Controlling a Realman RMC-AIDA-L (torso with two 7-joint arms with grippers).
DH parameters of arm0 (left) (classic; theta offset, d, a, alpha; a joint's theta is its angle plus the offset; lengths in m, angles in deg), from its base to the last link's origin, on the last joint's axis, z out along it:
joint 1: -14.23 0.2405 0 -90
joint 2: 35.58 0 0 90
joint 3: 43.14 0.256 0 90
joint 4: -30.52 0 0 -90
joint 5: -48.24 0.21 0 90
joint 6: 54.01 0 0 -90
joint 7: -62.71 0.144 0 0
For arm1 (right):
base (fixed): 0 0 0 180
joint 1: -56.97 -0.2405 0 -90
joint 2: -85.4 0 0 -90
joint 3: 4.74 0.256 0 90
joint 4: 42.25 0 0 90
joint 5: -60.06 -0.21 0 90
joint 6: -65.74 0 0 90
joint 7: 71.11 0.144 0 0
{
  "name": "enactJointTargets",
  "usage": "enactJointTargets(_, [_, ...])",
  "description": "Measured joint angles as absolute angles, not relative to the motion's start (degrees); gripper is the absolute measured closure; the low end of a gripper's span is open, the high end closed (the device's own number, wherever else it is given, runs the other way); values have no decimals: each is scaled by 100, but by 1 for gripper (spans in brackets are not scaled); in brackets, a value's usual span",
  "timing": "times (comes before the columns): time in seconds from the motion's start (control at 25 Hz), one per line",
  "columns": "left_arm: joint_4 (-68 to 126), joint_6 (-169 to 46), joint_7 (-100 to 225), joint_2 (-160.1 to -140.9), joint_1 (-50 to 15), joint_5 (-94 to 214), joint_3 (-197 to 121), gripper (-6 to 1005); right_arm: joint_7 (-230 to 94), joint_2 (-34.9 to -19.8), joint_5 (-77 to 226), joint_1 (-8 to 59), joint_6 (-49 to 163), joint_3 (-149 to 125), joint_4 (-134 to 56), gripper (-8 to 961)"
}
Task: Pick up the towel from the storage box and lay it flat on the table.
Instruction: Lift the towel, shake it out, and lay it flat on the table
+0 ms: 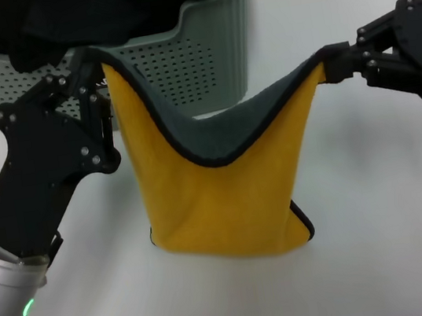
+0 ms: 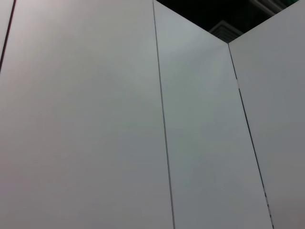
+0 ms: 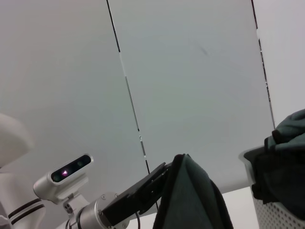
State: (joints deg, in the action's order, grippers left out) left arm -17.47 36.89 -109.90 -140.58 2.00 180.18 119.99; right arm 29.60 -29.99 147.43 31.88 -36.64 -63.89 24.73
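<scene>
The mustard-yellow towel [image 1: 218, 204] with black edging and grey reverse hangs between my two grippers in the head view, sagging in the middle, with its lower edge resting on the white table [image 1: 383, 243]. My left gripper [image 1: 99, 70] is shut on the towel's left corner, just in front of the sage-green storage box [image 1: 196, 57]. My right gripper [image 1: 332, 64] is shut on the towel's right corner, out over the table. The right wrist view shows the towel's grey side [image 3: 190, 195] and the left arm [image 3: 124, 202] behind it.
Black fabric [image 1: 94, 12] fills the storage box at the back left. The box's rim also shows in the right wrist view [image 3: 271, 191]. The left wrist view shows white wall panels [image 2: 95, 119] with a dark area above them. White tabletop lies to the right and front of the towel.
</scene>
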Motion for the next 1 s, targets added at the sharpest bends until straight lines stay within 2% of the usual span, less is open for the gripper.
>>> enactJointTargets(0.32, [-1746, 3571, -10991, -14024, 363, 18041, 12005, 964, 2977, -3018, 14891, 3248, -3633, -6400, 2367, 909])
enactJointTargets(1.0, [-2337, 2013, -11003, -13684, 46, 17577, 11994, 963, 2881, -3000, 14901, 3261, -3688, -6409, 2154, 907])
